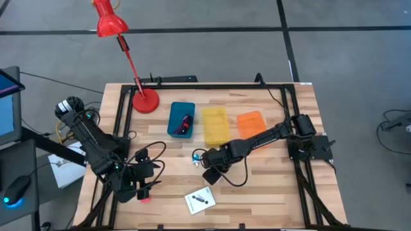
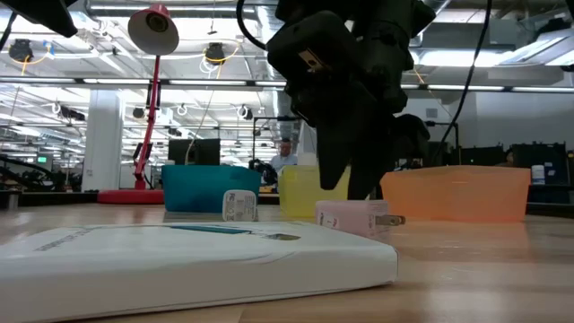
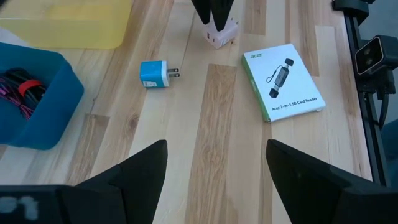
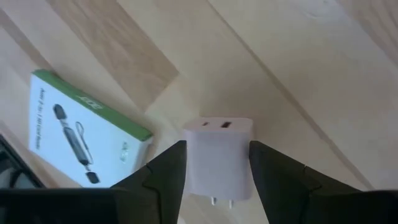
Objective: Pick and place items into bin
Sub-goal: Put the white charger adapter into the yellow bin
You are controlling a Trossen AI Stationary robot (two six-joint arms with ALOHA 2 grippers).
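Note:
My right gripper (image 4: 217, 147) points down at the table's middle (image 1: 210, 172), part open just above a pale pink charger block (image 4: 217, 163). A light-blue charger block (image 1: 196, 156) lies on the wood just left of it (image 3: 153, 73). A white card box with a black mark (image 1: 200, 200) lies flat nearer the near edge (image 3: 283, 81). The dark red cord and a black-and-red piece (image 1: 185, 122) lie in the blue bin (image 1: 173, 122). My left gripper (image 3: 214, 180) is open above bare wood at the near left (image 1: 142, 183). A small red piece (image 1: 145, 198) lies beside it. My right gripper has its two fingers just above the pink block, not yet holding it. The fingers come from above, pointing down. The block's port end (image 4: 217, 126) faces away from the wrist and its prongs toward it. It lies on the table (image 2: 354, 218).
A yellow bin (image 1: 214, 125) and an orange bin (image 1: 252, 122) stand right of the blue one along the far side. A red desk lamp (image 1: 145, 101) stands at the far left corner. Black rails (image 1: 292, 109) edge the table. Bare wood lies at the near right.

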